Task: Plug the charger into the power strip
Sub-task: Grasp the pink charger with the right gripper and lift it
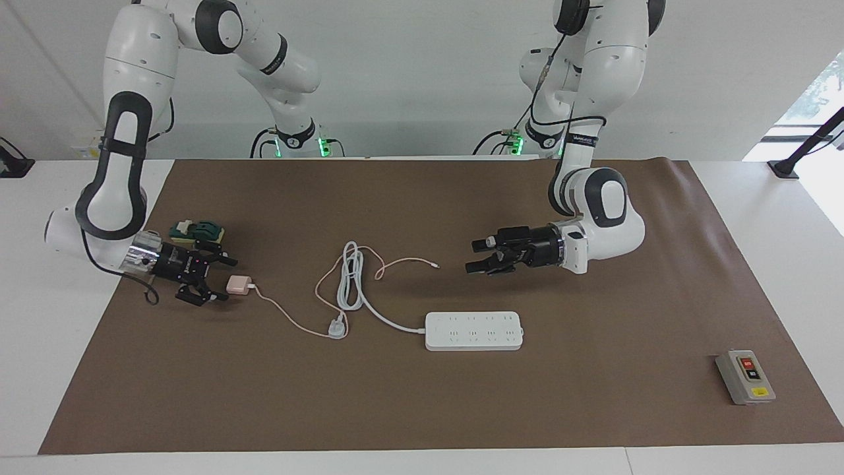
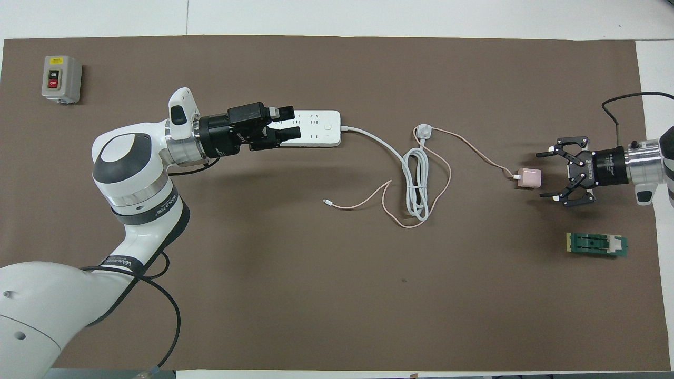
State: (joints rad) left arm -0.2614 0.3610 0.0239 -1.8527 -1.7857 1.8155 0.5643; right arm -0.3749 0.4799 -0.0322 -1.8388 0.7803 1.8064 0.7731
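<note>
Charger (image 1: 237, 285) is flanked by the released right tool (image 1: 210, 277), to be gripped squarely across its sides; left tool (image 1: 476, 256), released, moves above the power strip (image 1: 473, 330).

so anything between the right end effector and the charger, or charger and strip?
Nothing between right end effector and charger. Between charger and power strip lie the coiled white cord and white plug.

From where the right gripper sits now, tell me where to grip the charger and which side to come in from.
Grip the charger across the two flat faces of its cube body. Its cable leaves the face turned toward the power strip, so come from the cable-free face, where the open right gripper already sits, jaws either side.
</note>
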